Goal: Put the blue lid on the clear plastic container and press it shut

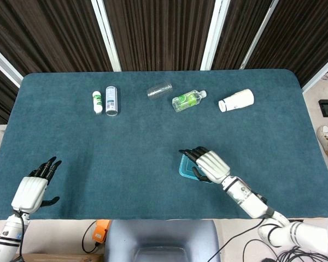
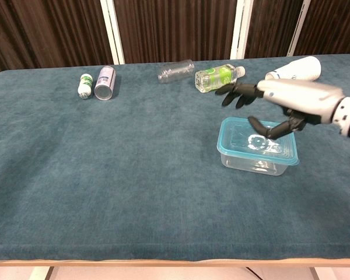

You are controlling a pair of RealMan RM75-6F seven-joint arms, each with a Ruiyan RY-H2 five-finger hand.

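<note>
Hovering right hand: my right hand (image 2: 280,102) hangs palm down above the container, fingers spread and a little curled, dark fingertips (image 2: 230,91) pointing toward the table's left side, thumb (image 2: 265,129) hooked underneath; it holds nothing and is clear of the lid in the chest view.
Right arm: my forearm (image 1: 245,194) runs back from the hand toward the near right corner of the table.
Container: the clear rectangular plastic container (image 2: 258,164) sits on the right half of the table, nearer the front edge than the bottles.
Lid: the translucent blue lid with a clear middle (image 2: 245,135) lies flat on top of the container, its rim lined up with the box all round; whether it is pressed fully home I cannot tell.
Long axis: in the chest view the longer sides run left to right across the table, turned slightly so the right end sits nearer the front edge.
Left hand: my left hand (image 1: 31,190) hovers low at the near left corner, fingers stretched apart, holding nothing, well apart from the container.
Table: a teal fabric-covered table (image 2: 105,175).
Far row: a small white bottle with a green label (image 2: 84,86), a silver can (image 2: 104,82), a clear empty bottle (image 2: 175,70), a green-labelled plastic bottle (image 2: 216,77) and a white cup (image 1: 236,101), all lying on their sides.
</note>
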